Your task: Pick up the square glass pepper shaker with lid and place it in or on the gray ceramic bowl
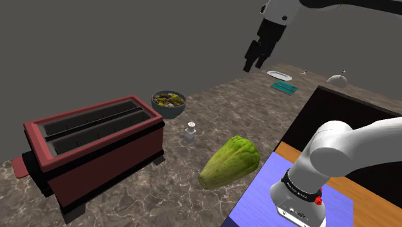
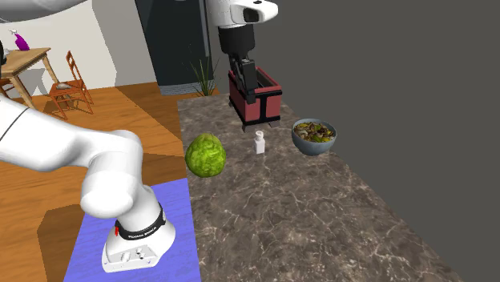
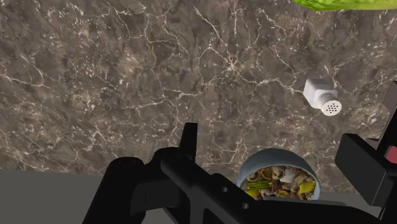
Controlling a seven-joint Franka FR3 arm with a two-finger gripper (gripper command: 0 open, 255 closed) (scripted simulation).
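Gripper [image 1: 254,63], empty with fingers parted, hangs high at the shoulder view's upper right; square pepper shaker [image 1: 191,131], upright on the worktop [image 1: 161,200] at frame centre, lies well below and left, near the food-filled bowl [image 1: 169,112].

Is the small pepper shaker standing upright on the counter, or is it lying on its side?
Upright: the shaker stands on its base on the marble counter, its perforated lid facing up.

Pale square shaker [image 1: 190,131] upright on counter, near food-filled grey bowl [image 1: 169,103].
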